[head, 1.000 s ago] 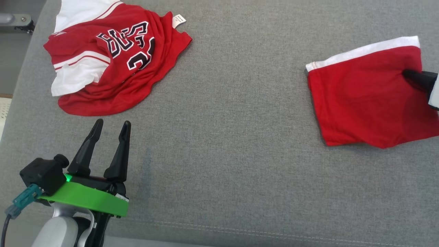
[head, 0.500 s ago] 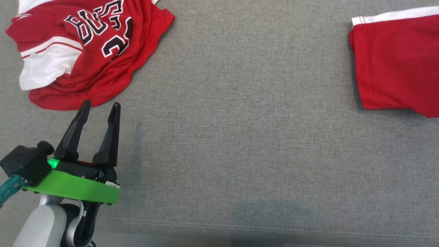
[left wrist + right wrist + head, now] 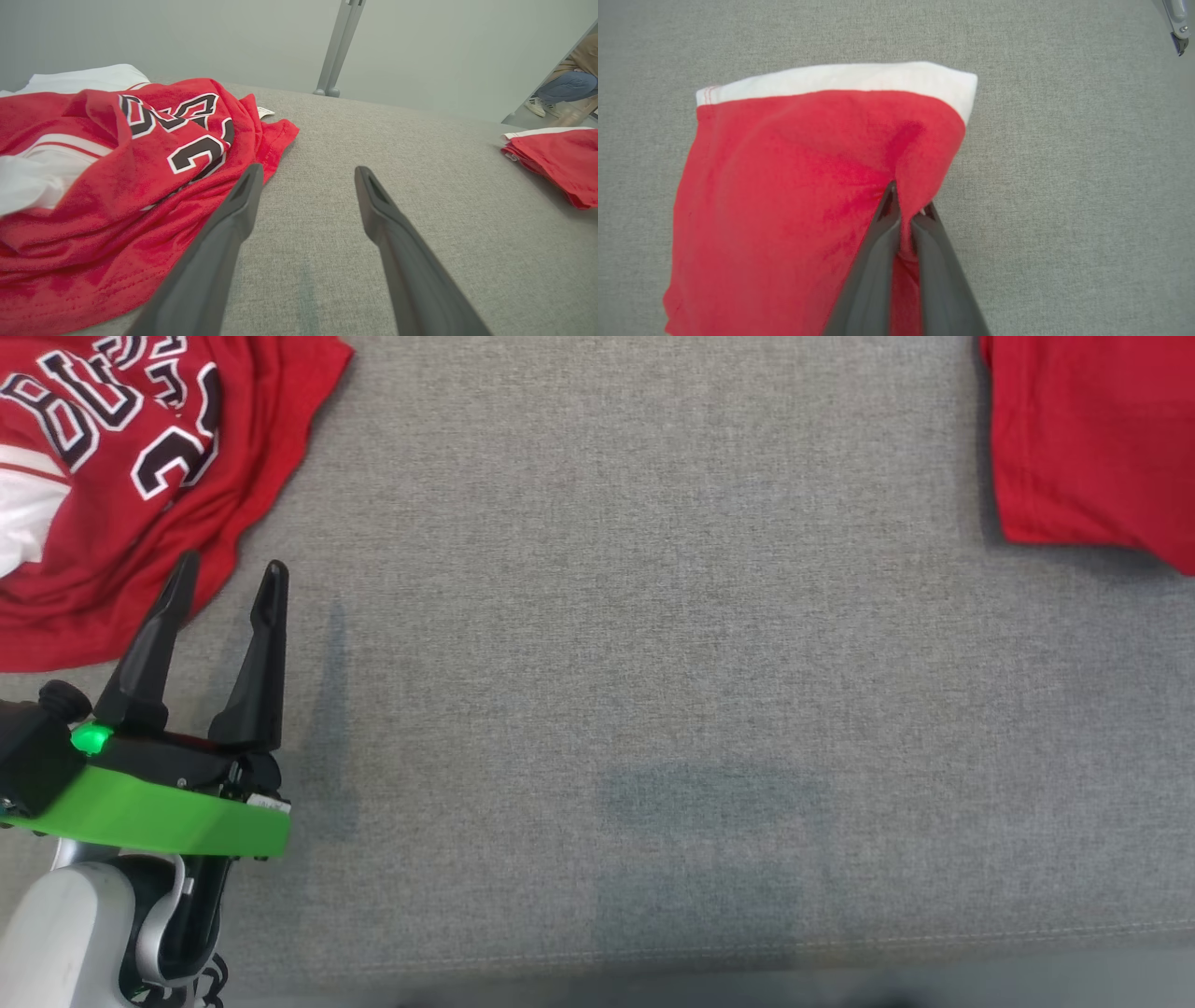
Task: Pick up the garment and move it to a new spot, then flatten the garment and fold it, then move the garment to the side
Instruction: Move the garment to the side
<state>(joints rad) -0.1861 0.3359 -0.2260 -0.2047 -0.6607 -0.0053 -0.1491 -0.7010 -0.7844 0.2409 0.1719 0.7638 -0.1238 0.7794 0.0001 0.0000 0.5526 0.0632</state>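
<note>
The garment point(image 3: 784, 186) is a folded red piece with a white band along one edge, lying on the grey cushion. My right gripper point(image 3: 908, 200) is shut on a raised pinch of its red cloth near the right fold. In the head view the garment point(image 3: 1083, 439) sits at the top right, cut by the frame. It also appears at the right in the left wrist view point(image 3: 560, 158). My left gripper point(image 3: 231, 567) stands open at the lower left with nothing between its fingers point(image 3: 308, 171).
A crumpled red and white jersey point(image 3: 112, 457) with black lettering lies at the top left, its hem under my left gripper's left fingertip point(image 3: 117, 163). The grey cushion point(image 3: 607, 663) has a stitched front edge point(image 3: 653, 952). Beyond it stand a metal post point(image 3: 336, 51) and a person's legs point(image 3: 567, 88).
The head camera has moved closer and the held garment has moved farther right, so both red pieces slid toward the top corners and the right gripper left the picture. The left gripper now overlaps the jersey's hem.
</note>
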